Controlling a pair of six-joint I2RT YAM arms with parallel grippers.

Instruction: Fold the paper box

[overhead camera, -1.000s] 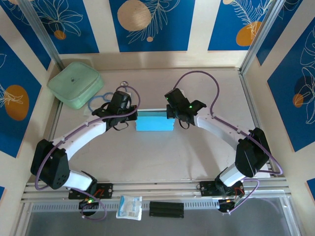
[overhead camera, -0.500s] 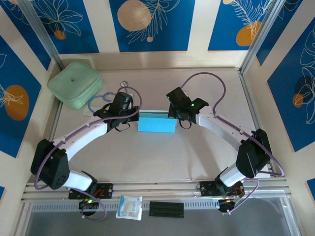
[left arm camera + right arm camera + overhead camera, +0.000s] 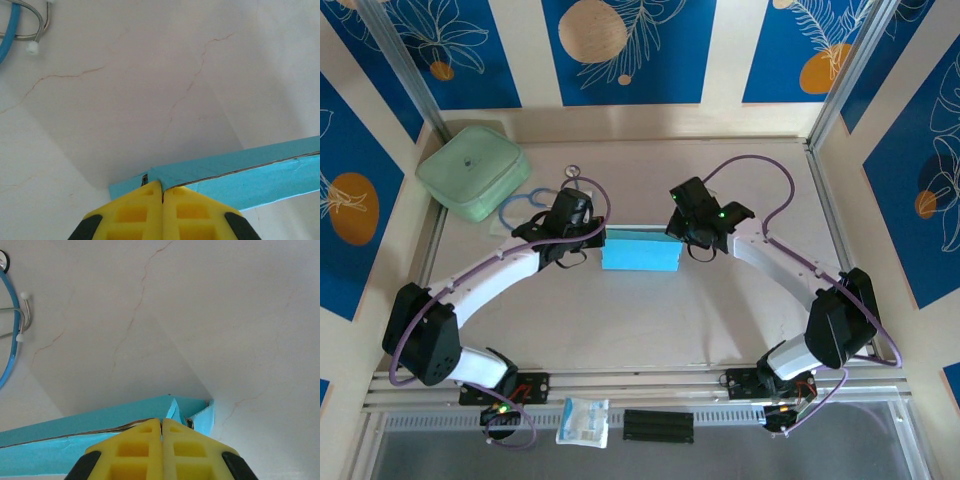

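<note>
Shifted a little rightward since a second ago: the paper box [image 3: 640, 255] and both wrists with it. The right arm's elbow has swung out toward the right wall.

Top view:
- Box is held up above mid-table [image 3: 620, 320], a flat sky-blue rectangle with its long side running left to right and a paler strip along its far edge.
- Left gripper [image 3: 597, 240] is at the box's left end, right gripper [image 3: 680, 238] at its right end. Each touches the box.
- Pale green case [image 3: 472, 172] sits in the far left corner, well apart from the box.
- Blue-tubed stethoscope [image 3: 525, 200] lies between the case and the left wrist.
- Small packet [image 3: 583, 421] rests on the near rail.

Left wrist view:
- Yellow fingers are pressed flat together with no gap, the gripper [image 3: 162, 187] closed to its narrowest.
- Their tips meet the box [image 3: 250, 175] at its end corner. The dark seam of the layered card runs straight into the line between them, so a thin edge looks nipped there.
- Box extends away to the right.
- Stethoscope earpiece [image 3: 30, 30] is in the upper left corner.

Right wrist view:
- Same posture: fingers are tight together, the gripper [image 3: 161, 424] closed on the card edge at the box's [image 3: 75, 440] end.
- A small flap stands up just beyond the tips.
- Box extends left.
- Stethoscope [image 3: 15, 335] curves along the left margin.
</note>
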